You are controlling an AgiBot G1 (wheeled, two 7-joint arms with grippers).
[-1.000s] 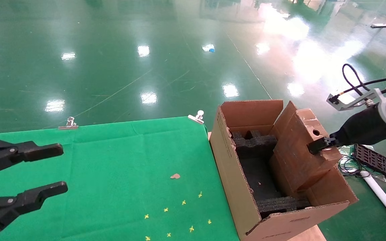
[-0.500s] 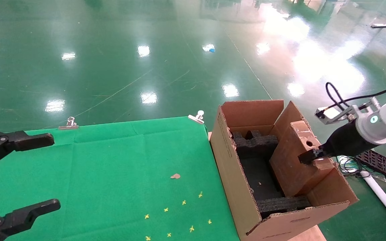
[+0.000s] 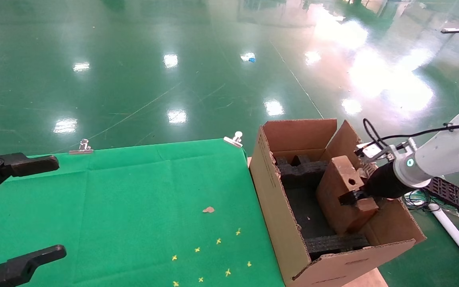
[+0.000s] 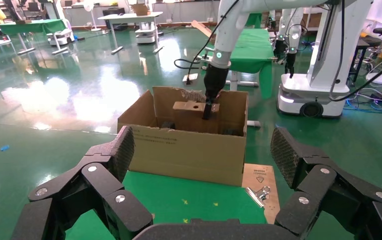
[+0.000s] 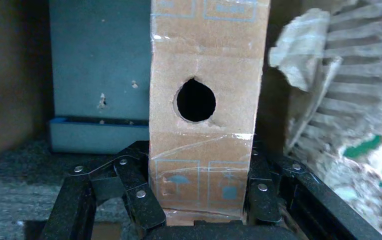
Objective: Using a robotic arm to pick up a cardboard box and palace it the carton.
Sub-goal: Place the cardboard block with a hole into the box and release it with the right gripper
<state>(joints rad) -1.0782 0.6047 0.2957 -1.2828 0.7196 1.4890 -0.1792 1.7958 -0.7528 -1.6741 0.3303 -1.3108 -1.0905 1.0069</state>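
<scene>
The robotic arm (image 3: 440, 159), white with a teal ring, reaches over the carton (image 3: 281, 223) from the right. Its right gripper (image 3: 354, 198) is shut on the cardboard box (image 3: 339, 191), a narrow reddish-brown block with a round hole, tilted inside the carton above the black foam inserts (image 3: 302, 169). In the right wrist view the black fingers (image 5: 139, 195) clamp both sides of the holed box (image 5: 206, 75). The left wrist view shows the box (image 4: 191, 114) sunk into the carton (image 4: 189, 147). My left gripper (image 3: 14, 211) is open and empty over the green cloth at the far left.
The green cloth (image 3: 134, 207) on the table is held by metal clips (image 3: 81, 147) at its far edge. A small brown scrap (image 3: 208, 209) and yellow marks lie on it. Cables and a black tray (image 3: 448, 193) lie on the floor right of the carton.
The right gripper has lowered the cardboard box straight down into the carton. The left gripper's jaws have spread wider apart.
</scene>
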